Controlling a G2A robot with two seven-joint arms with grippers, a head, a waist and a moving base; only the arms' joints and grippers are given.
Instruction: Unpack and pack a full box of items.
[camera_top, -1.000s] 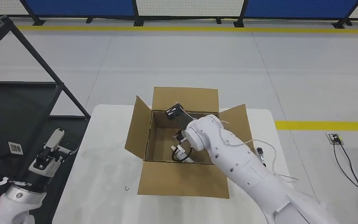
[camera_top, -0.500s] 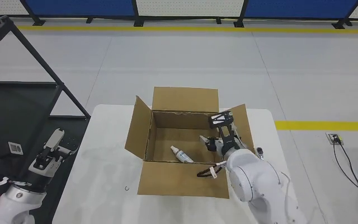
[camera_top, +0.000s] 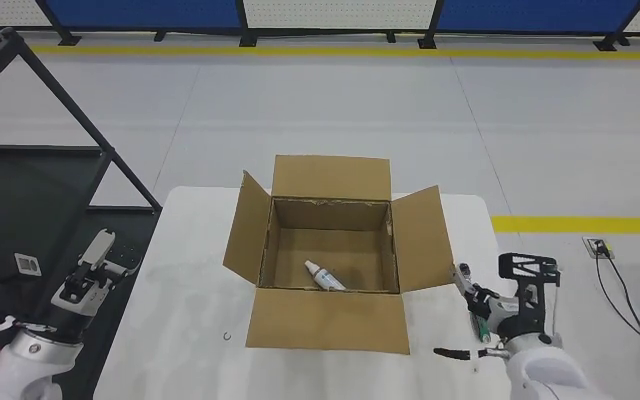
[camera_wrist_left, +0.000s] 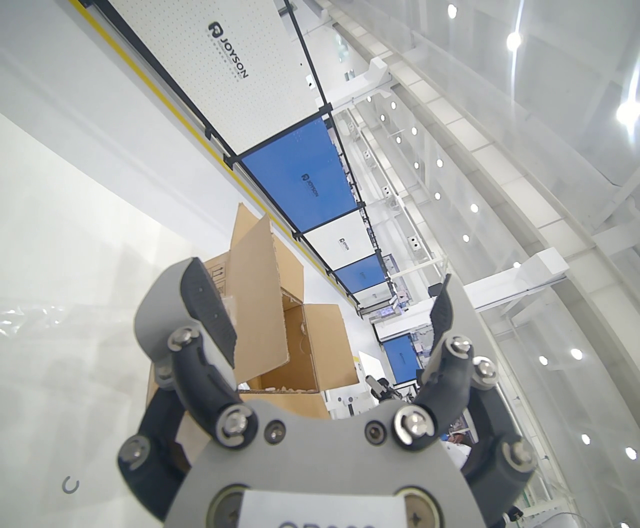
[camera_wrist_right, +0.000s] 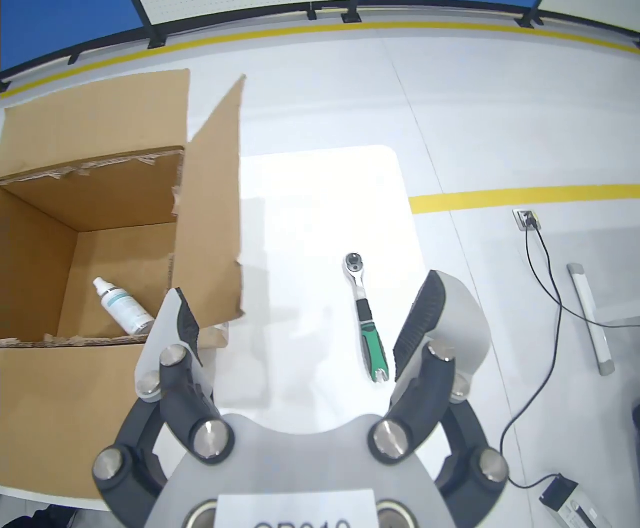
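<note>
The right gripper (camera_wrist_right: 305, 295) is being held wide open to the right of the box (camera_wrist_right: 90, 120), well above the table (camera_wrist_right: 320, 200), and nothing is being gripped between its ribbed black pads (camera_wrist_right: 422, 320). Its fingers are being pointed forward and down, and grey metal links with round bolts are showing behind them. A ratchet wrench (camera_wrist_right: 365, 320) is lying flat on the table below that gripper, right of the box's right flap and apart from it. Its steel head is being pointed away from the robot, and its handle is green and black with a rubbery look.

The left gripper (camera_wrist_left: 322, 280) is being held well to the left of the box, beyond the table's edge, and is being tilted upward toward the box. It too is being kept wide open, with nothing between its textured black pads (camera_wrist_left: 210, 310).

The box is brown corrugated cardboard, with four flaps being spread outward and ragged edges showing along its rim. A white bottle (camera_wrist_right: 122, 307) with a white cap and a pale label is lying on its side on the box's floor, near the front wall.

The table under the box is white and smooth with rounded corners. A small dark C-shaped ring (camera_top: 228, 336) is lying on it, just left of the box's front flap.
</note>
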